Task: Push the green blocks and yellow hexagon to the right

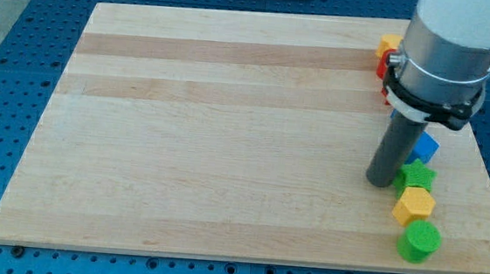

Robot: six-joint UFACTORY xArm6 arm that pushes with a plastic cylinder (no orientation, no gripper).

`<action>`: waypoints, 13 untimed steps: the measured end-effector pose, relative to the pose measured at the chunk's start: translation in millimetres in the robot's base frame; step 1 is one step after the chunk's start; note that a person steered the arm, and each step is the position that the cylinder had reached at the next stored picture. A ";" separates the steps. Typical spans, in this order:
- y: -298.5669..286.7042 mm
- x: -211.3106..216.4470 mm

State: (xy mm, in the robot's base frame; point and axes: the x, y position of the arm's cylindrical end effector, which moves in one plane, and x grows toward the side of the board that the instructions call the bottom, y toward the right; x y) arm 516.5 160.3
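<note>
My tip (381, 180) rests on the board at the view's right, just left of a green star block (418, 176) and close to touching it. Below the star sits the yellow hexagon (414, 205), and below that a green round block (419, 242). These three form a short column near the board's right edge. A blue block (426, 149) sits just above the star, partly hidden by the rod.
A yellow block (389, 44) and red blocks (381, 66) sit at the board's top right, partly hidden behind the arm's white body (450, 39). The wooden board (227, 136) lies on a blue perforated table.
</note>
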 end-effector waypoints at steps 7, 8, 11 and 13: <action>-32.1 40.4; -32.1 67.1; -5.6 67.1; -38.3 66.3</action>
State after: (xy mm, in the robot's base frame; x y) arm 582.8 122.0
